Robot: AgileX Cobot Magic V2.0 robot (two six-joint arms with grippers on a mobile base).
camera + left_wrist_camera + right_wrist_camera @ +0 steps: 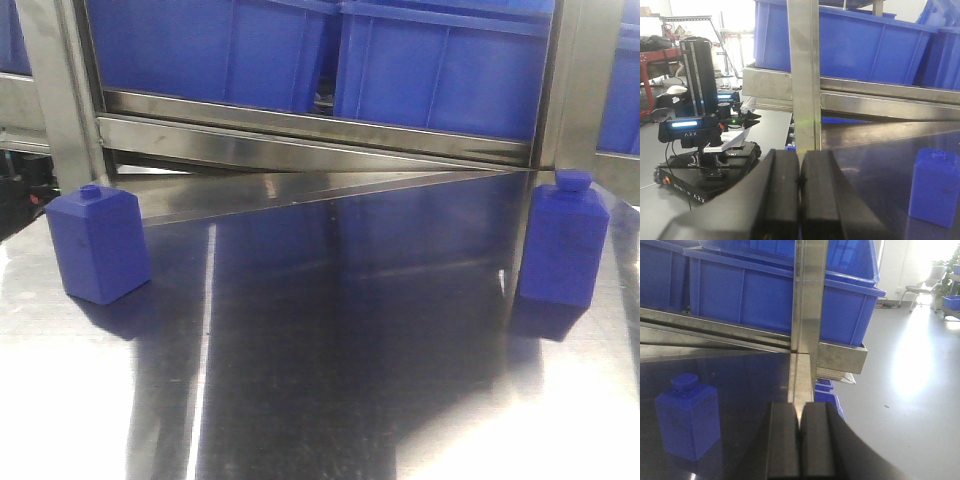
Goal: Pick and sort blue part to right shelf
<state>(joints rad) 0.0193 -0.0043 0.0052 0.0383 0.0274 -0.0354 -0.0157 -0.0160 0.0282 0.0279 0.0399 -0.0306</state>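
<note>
Shows two blue square-bodied plastic parts upright on polished steel bench (330,400): left part (98,245), right part (563,250), near steel-framed shelf (300,125) holding blue bins (440,70). Left end effector (799,180) and right end effector (800,422) clenched, empty. Probably light, rigid, slick; suits gripping flat sides below cap.

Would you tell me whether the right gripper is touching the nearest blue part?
Apart. In the right wrist view, bare tabletop separates the shut right gripper from the blue part.

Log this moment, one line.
left gripper: shut, empty | right gripper: shut, empty | left blue part, right blue part: upright on table, ungrasped
</note>
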